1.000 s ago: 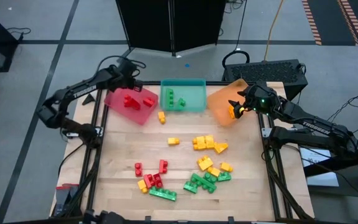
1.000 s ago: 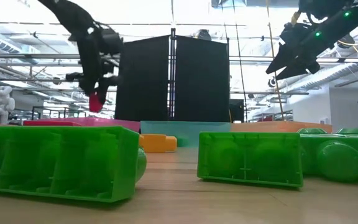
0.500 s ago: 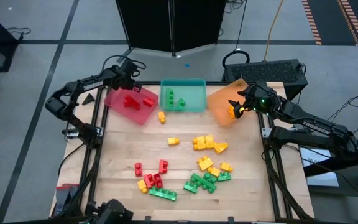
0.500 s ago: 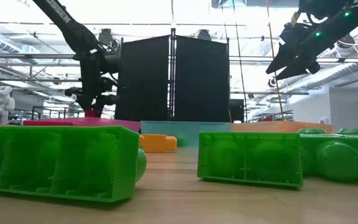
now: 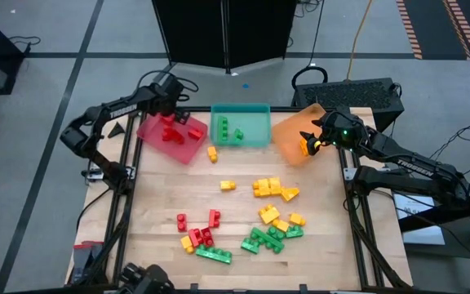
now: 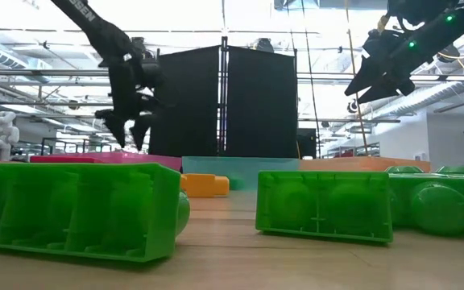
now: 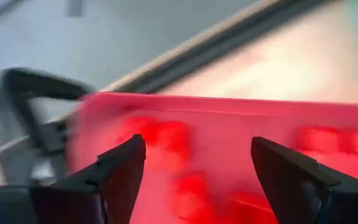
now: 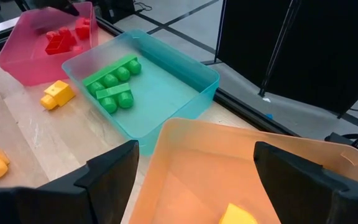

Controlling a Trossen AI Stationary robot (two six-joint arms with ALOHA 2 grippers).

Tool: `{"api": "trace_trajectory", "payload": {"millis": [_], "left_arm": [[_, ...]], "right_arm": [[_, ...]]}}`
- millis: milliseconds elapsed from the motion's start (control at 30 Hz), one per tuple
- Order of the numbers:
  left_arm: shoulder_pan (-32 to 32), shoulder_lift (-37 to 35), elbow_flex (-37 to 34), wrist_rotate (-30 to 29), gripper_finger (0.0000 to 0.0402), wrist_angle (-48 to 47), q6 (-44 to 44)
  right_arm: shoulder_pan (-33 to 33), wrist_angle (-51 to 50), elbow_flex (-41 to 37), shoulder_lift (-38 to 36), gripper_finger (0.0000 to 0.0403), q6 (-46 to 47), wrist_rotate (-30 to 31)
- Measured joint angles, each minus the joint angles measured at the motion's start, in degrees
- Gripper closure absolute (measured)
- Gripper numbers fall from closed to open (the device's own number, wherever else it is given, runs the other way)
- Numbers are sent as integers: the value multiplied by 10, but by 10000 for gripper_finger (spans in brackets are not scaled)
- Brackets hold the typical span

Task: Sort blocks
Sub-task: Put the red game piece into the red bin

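On the table point(image 5: 161, 208): pale wooden top, with three trays along its far edge and loose bricks towards the near edge.
Red tray point(image 5: 170, 139): far left corner, several red blocks point(image 5: 170, 131) inside.
Teal tray point(image 5: 251, 131): middle of the far edge, green blocks point(image 5: 228, 131) inside (in two small clusters).
Orange tray point(image 5: 288, 135): far right, tilted; a yellow block point(image 8: 238, 214) lay in it.
Left gripper point(image 6: 129, 133): hung above the far rim of the red tray, jaws spread apart, nothing between them.
Right gripper point(image 5: 310, 140): poised over the orange tray, jaws wide and empty.
Loose blocks point(image 5: 255, 224): still unsorted on the table; yellow ones point(image 5: 269, 189) near the centre, green ones point(image 5: 263, 239) and red ones point(image 5: 201, 233) nearer the front.
Single yellow block point(image 5: 212, 153): on the wood just in front of the teal tray.
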Motion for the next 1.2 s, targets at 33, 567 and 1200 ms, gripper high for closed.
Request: {"api": "trace_trajectory", "payload": {"millis": [33, 567, 1200], "left_arm": [[-6, -7, 8, 41, 106, -6, 5], [-434, -111, 18, 221, 103, 44, 28], [-643, 64, 17, 156, 102, 96, 292]], "right_arm": [[0, 0, 0, 0, 88, -1, 0], [0, -17, 0, 0, 88, -17, -1], [0, -38, 0, 0, 88, -14, -4]]}}
